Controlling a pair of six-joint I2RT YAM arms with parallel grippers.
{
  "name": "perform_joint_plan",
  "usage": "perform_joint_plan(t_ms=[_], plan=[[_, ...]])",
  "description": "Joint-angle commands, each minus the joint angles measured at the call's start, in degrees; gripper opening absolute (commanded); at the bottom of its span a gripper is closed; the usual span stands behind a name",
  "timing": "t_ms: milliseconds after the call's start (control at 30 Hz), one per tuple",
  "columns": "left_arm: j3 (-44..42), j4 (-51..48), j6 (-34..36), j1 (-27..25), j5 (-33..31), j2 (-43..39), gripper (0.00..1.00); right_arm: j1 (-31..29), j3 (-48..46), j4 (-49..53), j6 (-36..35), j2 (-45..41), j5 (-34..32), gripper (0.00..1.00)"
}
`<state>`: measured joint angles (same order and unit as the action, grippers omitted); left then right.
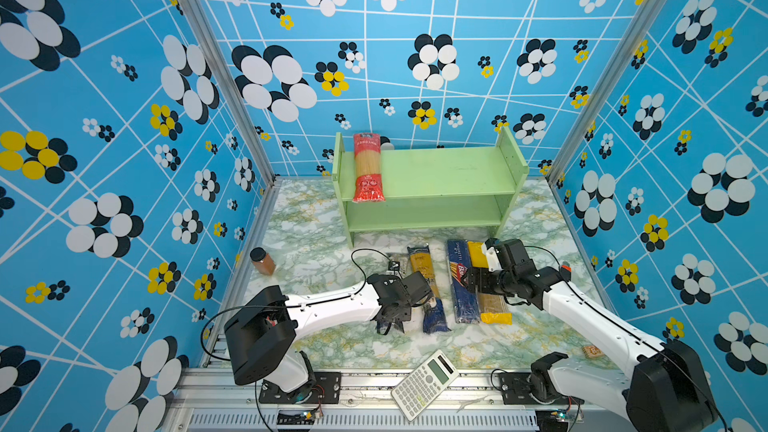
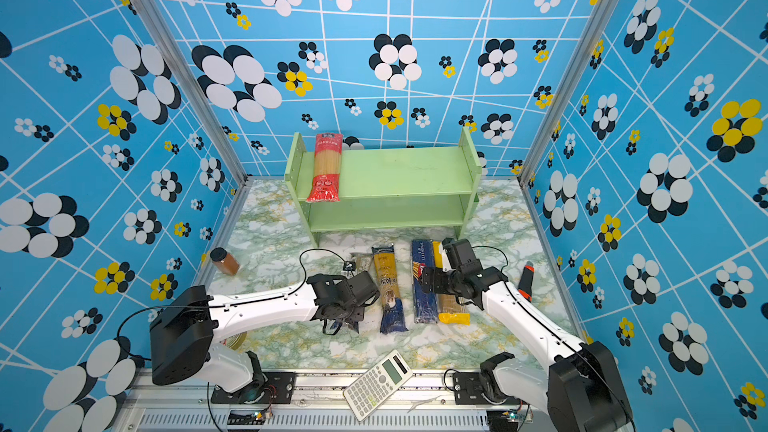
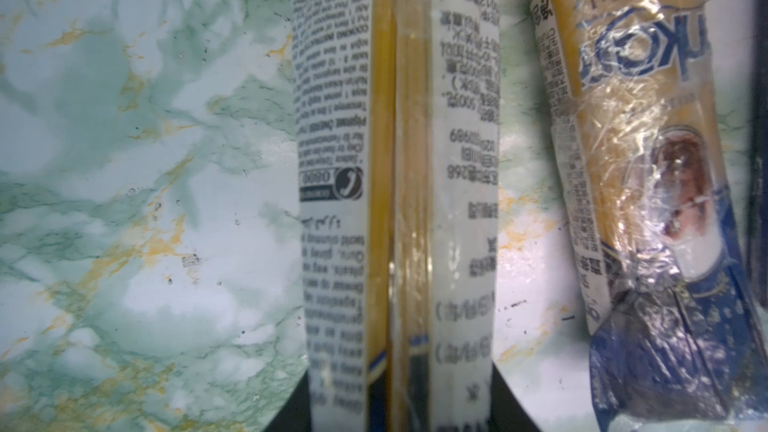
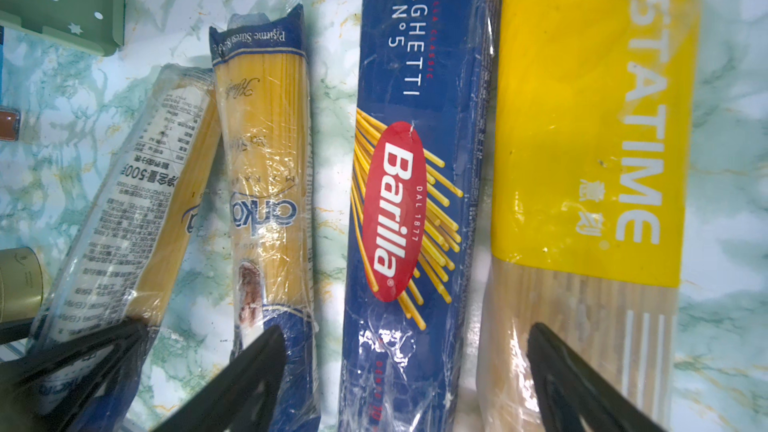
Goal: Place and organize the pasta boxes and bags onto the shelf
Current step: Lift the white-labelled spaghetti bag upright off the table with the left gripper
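Table (image 1: 316,243): flat, green-and-white marbled surface.
Shelf (image 1: 440,172): light-green painted wood, two tiers, at the table's back, long axis left-right.
Yellow bag (image 4: 582,139), Barilla box (image 4: 415,201), yellow-navy bag (image 4: 266,139): flat on the table before the shelf, side by side, long axes pointing at it.
Red-ended clear bag (image 1: 367,168): left end of top tier, long axis front-back, near end overhanging.
Clear/navy bag (image 3: 399,160): crinkly film, leftmost on the table, clamped by the left gripper (image 3: 401,413).
Right gripper (image 4: 407,367): spread wide, astride the cardboard box.

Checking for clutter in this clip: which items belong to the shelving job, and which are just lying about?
Job: shelf, red-ended bag, clear bag, yellow-navy bag, Barilla box, yellow bag.
Lying about: calculator, brown jar, orange-black tool.
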<state>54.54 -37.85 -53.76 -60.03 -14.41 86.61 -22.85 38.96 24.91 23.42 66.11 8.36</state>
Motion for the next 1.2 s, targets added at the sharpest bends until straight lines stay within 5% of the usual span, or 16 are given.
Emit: perform_joint_plan(t_ms=[0,300,1167], plan=[[1.4,2.7,2.0,-0.3,-1.7,-5.4,0.0,-0.4,-0.6,0.5,0.7,-0.1,-0.7,0.93],[0.6,0.6,0.6,0.0,-3.5,-10.8,0.0,-0.4,-0.5,-0.1,0.8,0.9,-0.2,0.92],[2.3,7.7,5.9,0.0,7.4,-20.5,0.0,-0.4,0.2,-1.0,0.5,3.4,0.4,0.92]])
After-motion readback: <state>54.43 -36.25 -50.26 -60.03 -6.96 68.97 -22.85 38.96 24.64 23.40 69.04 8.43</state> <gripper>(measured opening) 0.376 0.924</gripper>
